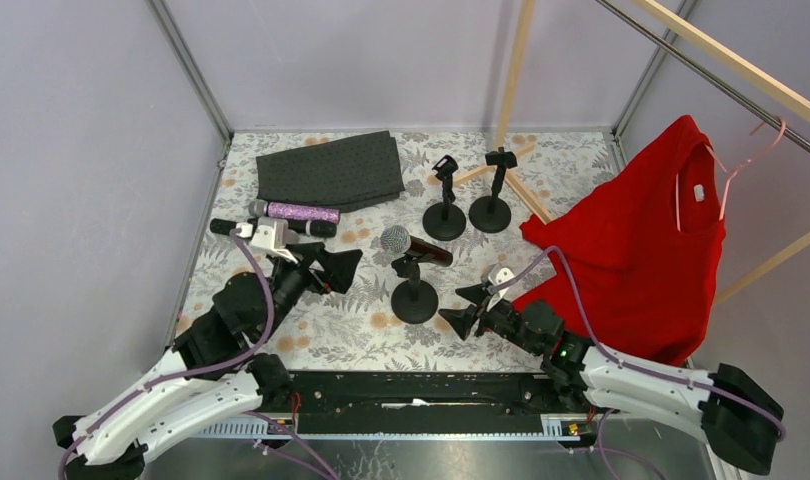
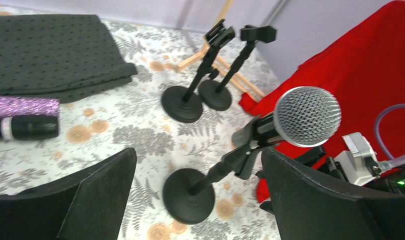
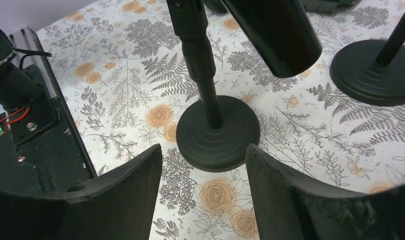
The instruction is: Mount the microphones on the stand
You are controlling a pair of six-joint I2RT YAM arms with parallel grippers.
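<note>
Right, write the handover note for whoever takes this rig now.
Left pincer: open, empty, left of the near stand.
Right pincer: open, empty, low by that stand's base.
Done: one black microphone clipped in the near stand.
To do: the purple microphone and a second black microphone lie flat beside the dark cloth; both back stands have empty clips.

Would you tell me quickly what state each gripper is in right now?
Left gripper: open, holding nothing.
Right gripper: open, holding nothing.
</note>
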